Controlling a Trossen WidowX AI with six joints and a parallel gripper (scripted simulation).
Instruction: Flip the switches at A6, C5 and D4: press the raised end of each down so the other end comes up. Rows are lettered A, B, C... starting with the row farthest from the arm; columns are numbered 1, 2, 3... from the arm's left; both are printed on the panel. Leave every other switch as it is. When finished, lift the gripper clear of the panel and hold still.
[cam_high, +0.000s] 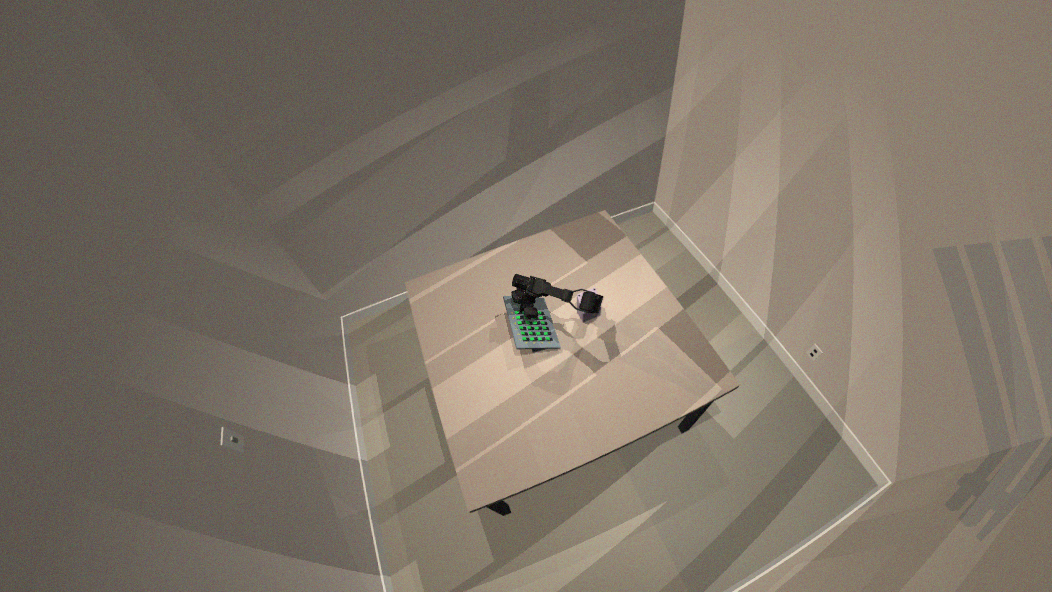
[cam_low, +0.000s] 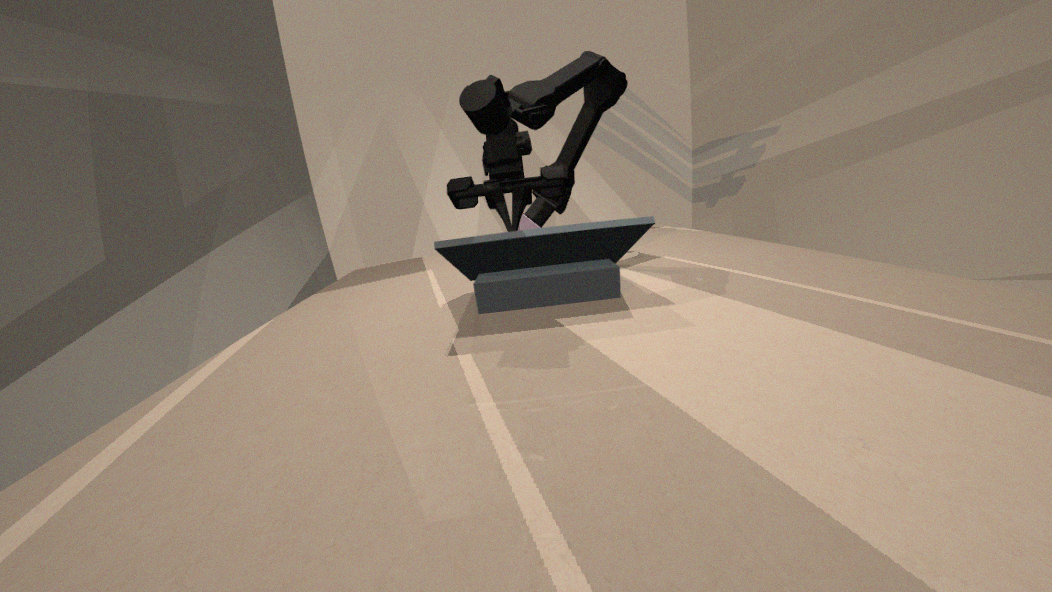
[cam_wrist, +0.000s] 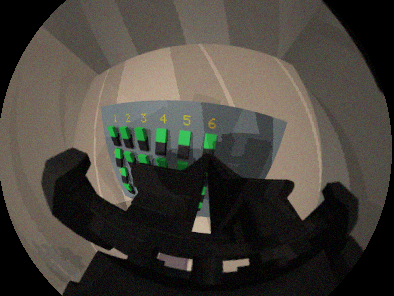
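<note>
Jaws pressed together on nothing, tips over the panel (cam_wrist: 269, 144) at the column 6 switch (cam_wrist: 210, 142), top row. Panel at table (cam_high: 588, 412) centre, arm base (cam_high: 589, 302) at 3 o'clock in top view.

A round fisheye view looks down past the dark gripper (cam_wrist: 208, 159), whose two fingers are pressed together into a single point with nothing between them. The tip sits over a grey-blue switch panel (cam_wrist: 262, 140) lying on a pale tan tabletop (cam_wrist: 167, 80). Yellow column numbers 1 to 6 run along the panel's far edge. Below them stand rows of green and black rocker switches. The fingertip lies just below the green switch under column 6 (cam_wrist: 210, 142); whether it touches cannot be told. The gripper's black body hides the nearer rows.
</note>
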